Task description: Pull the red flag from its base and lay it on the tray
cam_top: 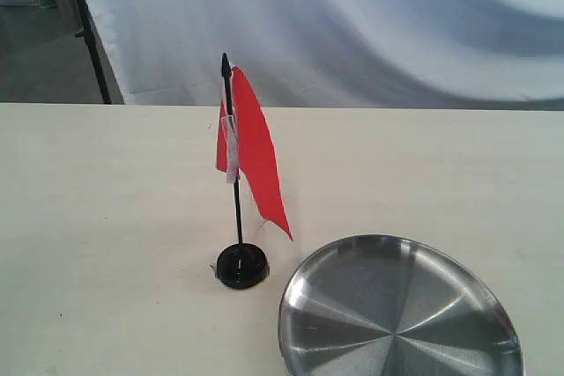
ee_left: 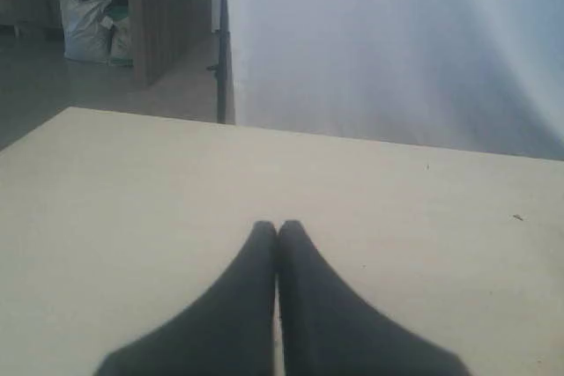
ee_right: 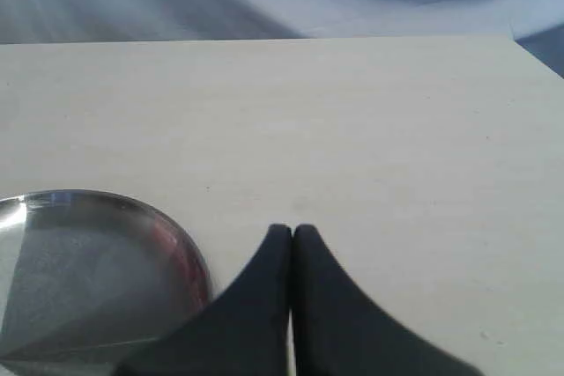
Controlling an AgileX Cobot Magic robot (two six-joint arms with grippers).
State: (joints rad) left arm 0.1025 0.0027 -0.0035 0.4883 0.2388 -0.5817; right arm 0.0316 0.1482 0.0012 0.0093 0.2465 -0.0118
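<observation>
The red flag (cam_top: 256, 151) stands upright on its thin black pole, planted in the small glossy black base (cam_top: 241, 266) near the middle of the pale table. The steel tray (cam_top: 401, 314) lies at the front right, close beside the base, and holds nothing. Neither gripper shows in the exterior view. In the left wrist view my left gripper (ee_left: 278, 228) is shut with nothing in it, over bare tabletop. In the right wrist view my right gripper (ee_right: 293, 232) is shut and holds nothing, just beside the tray's rim (ee_right: 196, 261).
A white cloth backdrop (cam_top: 352, 24) hangs behind the table's far edge. A dark stand leg (cam_top: 88, 33) rises at the back left. White sacks (ee_left: 84, 24) lie on the floor beyond the table.
</observation>
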